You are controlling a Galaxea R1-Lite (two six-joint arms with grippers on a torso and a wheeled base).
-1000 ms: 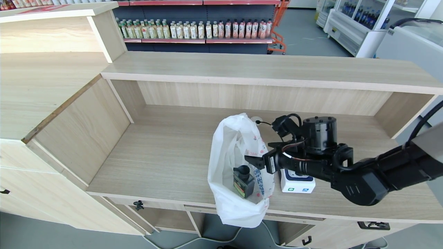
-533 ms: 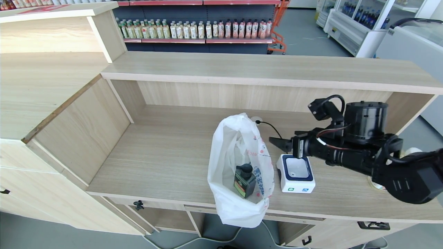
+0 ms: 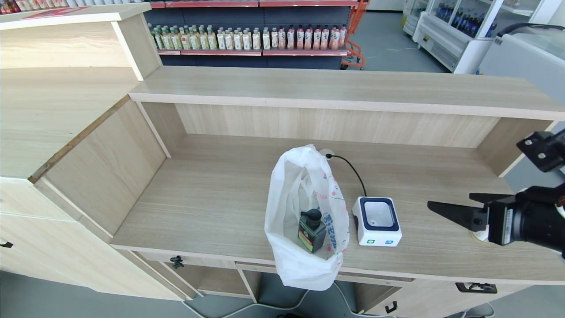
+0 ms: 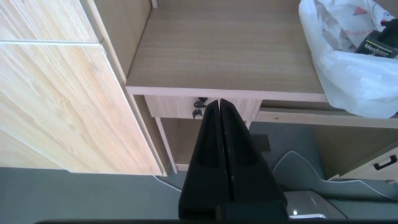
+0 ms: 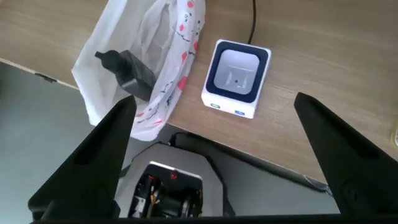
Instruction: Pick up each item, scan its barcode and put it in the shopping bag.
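Wood bench (image 3: 212,198): bottle (image 3: 311,229) inside shopping bag (image 3: 300,265), scanner (image 3: 377,227) just beside. Right gripper (image 5: 214,101) jaws wide; left gripper (image 4: 219,149) jaws pressed together.

Shop; checkout counter (image 3: 247,198); barcode scanner (image 3: 377,221); drink-bottle shelves (image 3: 247,39); glass-top freezers (image 3: 454,26) behind.

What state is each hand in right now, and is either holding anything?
Left hand: closed, holding nothing.
Right hand: open, holding nothing.

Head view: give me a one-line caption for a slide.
Dark bottle sits in the white shopping bag beside the scanner, while the open right gripper hovers over the counter.
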